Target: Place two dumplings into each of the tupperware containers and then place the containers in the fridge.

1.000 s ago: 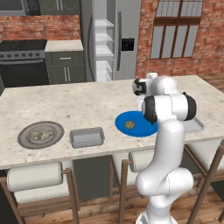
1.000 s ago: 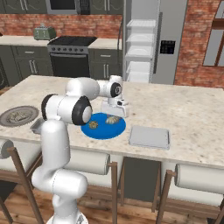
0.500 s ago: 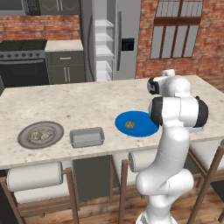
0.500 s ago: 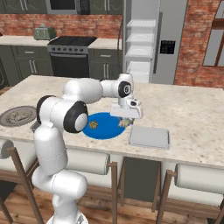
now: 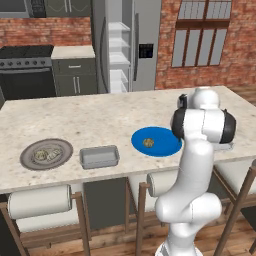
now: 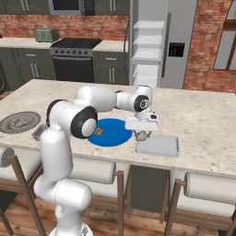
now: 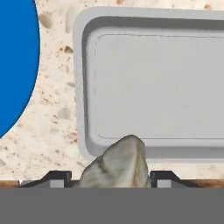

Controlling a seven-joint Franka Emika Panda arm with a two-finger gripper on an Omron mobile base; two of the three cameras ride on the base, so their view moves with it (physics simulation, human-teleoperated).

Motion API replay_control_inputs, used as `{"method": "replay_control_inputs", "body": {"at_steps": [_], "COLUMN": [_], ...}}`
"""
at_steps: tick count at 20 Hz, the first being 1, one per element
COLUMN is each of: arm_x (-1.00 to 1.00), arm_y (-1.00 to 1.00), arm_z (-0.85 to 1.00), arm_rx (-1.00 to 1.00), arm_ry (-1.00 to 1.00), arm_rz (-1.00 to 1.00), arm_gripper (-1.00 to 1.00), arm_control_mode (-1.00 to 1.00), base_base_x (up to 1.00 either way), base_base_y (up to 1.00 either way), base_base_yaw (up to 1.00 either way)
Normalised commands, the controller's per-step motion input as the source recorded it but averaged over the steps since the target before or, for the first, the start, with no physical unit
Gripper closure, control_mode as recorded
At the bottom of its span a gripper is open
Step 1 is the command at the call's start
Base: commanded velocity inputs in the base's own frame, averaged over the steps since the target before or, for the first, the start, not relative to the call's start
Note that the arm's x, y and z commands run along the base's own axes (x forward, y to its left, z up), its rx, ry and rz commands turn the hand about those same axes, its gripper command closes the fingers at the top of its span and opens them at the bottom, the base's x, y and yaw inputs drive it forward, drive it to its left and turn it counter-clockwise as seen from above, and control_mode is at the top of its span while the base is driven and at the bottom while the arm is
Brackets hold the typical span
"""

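Over counter, pincer gripping dumpling has swung from plate to container.

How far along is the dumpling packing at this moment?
Nothing is packed yet: the tray under the gripper is bare, and I see nothing in the second tray. In hand: the gripper holds one dumpling at the near tray's edge. Left: one dumpling on the blue plate, the ones on the grey plate, then both trays into the open fridge.
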Motion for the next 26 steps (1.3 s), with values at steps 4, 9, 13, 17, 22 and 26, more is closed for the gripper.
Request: {"method": "replay_control_inputs", "body": {"at_steps": [4, 9, 13, 17, 22, 26], "arm_x": [0.2, 0.47, 0.24, 0.06, 0.04, 0.0], "arm_y": [-0.25, -0.15, 0.0, 0.0, 0.0, 0.0], "arm_z": [-0.29, -0.35, -0.34, -0.18, -0.29, -0.2], "arm_rx": [0.18, 0.14, 0.05, 0.04, 0.01, 0.0], "arm_ry": [-0.01, -0.06, 0.0, 0.0, -0.01, -0.01], "arm_rz": [0.28, 0.22, 0.13, 0.05, 0.03, 0.01], "arm_gripper": [1.0, 1.0, 1.0, 1.0, 1.0, -1.0], "arm_control_mode": [-1.0, -1.0, -1.0, -1.0, -1.0, -1.0], "base_base_x": [0.0, 0.0, 0.0, 0.0, 0.0, 0.0], "base_base_y": [0.0, 0.0, 0.0, 0.0, 0.0, 0.0], "base_base_yaw": [0.0, 0.0, 0.0, 0.0, 0.0, 0.0]}}
